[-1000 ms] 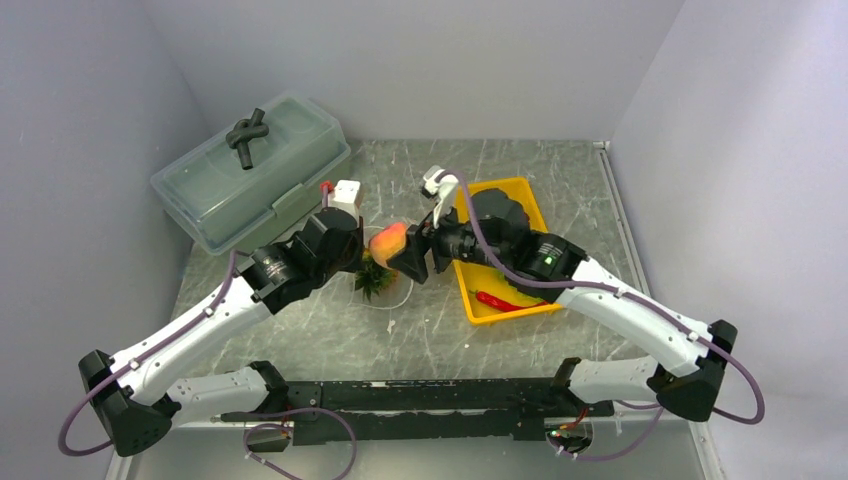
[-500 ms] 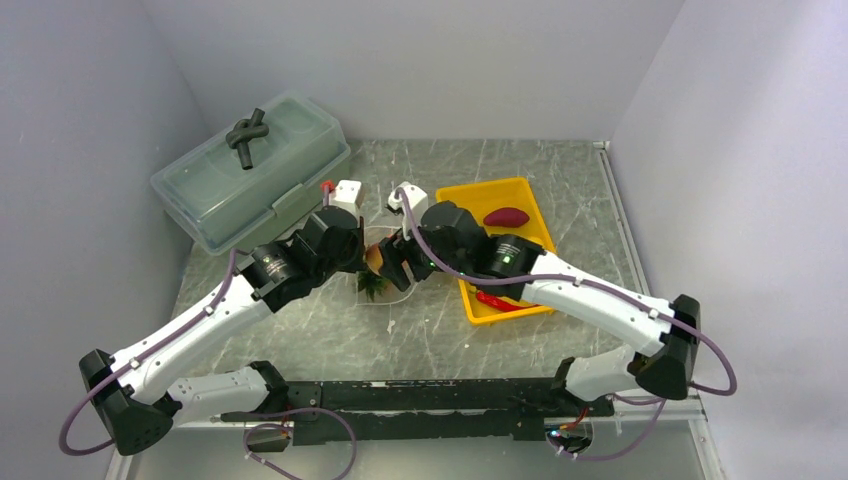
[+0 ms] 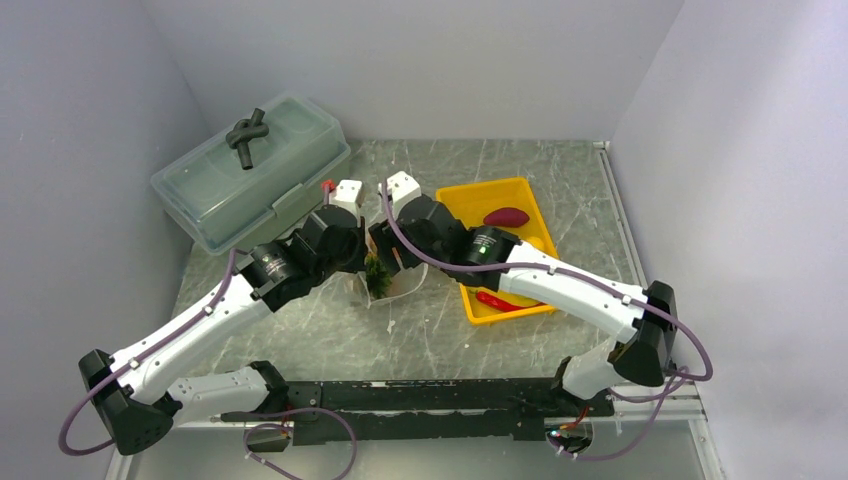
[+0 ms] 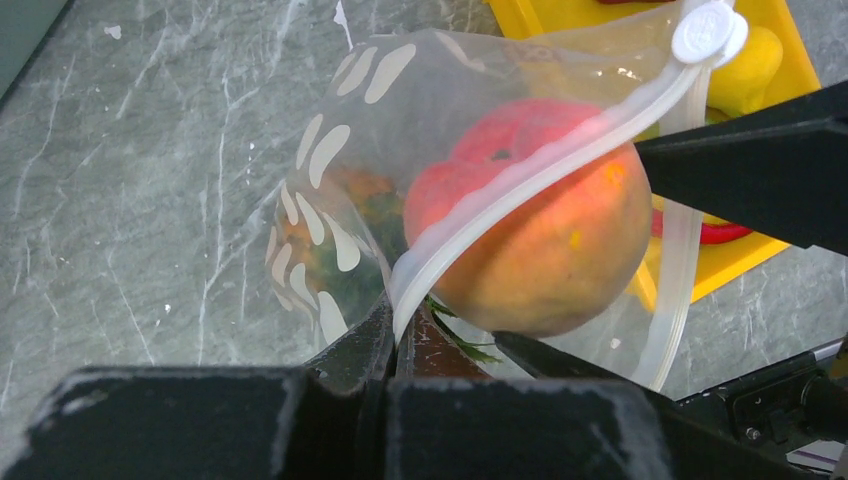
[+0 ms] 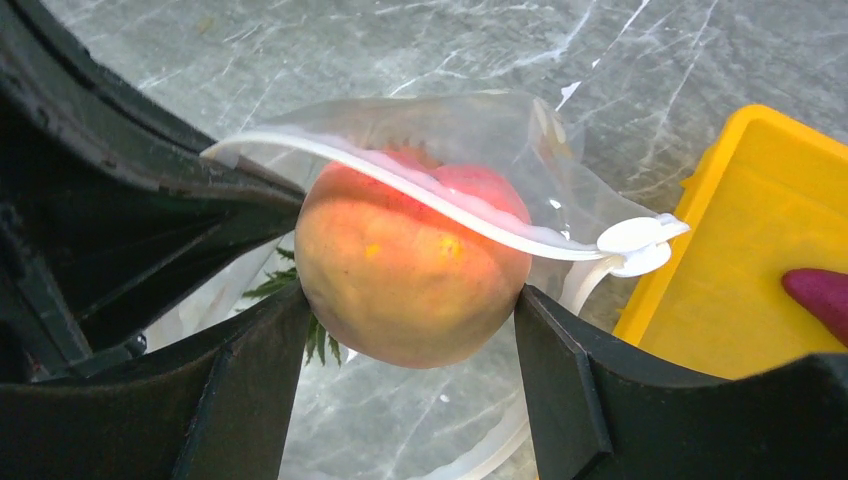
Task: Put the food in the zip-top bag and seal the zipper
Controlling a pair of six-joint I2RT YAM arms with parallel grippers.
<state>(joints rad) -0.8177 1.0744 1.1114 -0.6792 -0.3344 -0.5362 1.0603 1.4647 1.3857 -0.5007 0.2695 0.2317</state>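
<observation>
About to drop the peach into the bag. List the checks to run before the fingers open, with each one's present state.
1. Mouth held up by the left fingers, shut on the zipper: ok.
2. Grip of the right fingers on both sides of the peach: ok.
3. The peach fully past the zipper: not ok, only partway through the mouth.
4. Room in the bag beside the pineapple: cannot tell.
5. The slider at the zipper's end, clear of the peach: ok.

peach [image 5: 410, 270] at open bag [image 4: 330, 150] mouth, pineapple [image 4: 335, 235] inside
</observation>
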